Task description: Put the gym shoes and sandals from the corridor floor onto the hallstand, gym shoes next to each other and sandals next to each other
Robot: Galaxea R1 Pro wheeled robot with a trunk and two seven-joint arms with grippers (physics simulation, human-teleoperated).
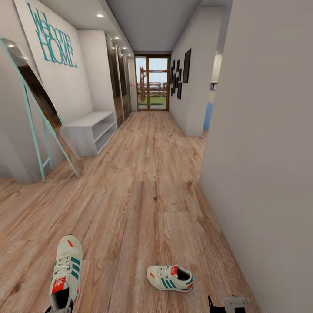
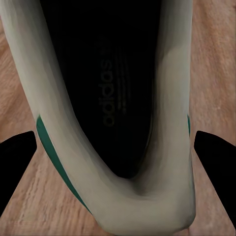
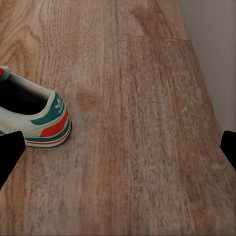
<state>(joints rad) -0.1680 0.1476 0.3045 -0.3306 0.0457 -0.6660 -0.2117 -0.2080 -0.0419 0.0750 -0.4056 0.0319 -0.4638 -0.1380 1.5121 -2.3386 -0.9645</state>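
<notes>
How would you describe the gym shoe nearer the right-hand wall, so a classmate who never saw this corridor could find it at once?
Start at the plain grey wall on the right and look down to the wood floor near its base. There lies a cream gym shoe with green stripes, lying crosswise, its toe pointing left. The other gym shoe, further left, points straight up the corridor instead.

One cream gym shoe (image 1: 66, 274) with green stripes sits in my left end effector (image 2: 118, 147), toe pointing down the corridor. Its mate (image 1: 170, 278) lies upright on the wood-plank floor (image 1: 143, 195), well apart. The pale hallstand (image 1: 91, 130) waits against the left wall, shelves bare.
</notes>
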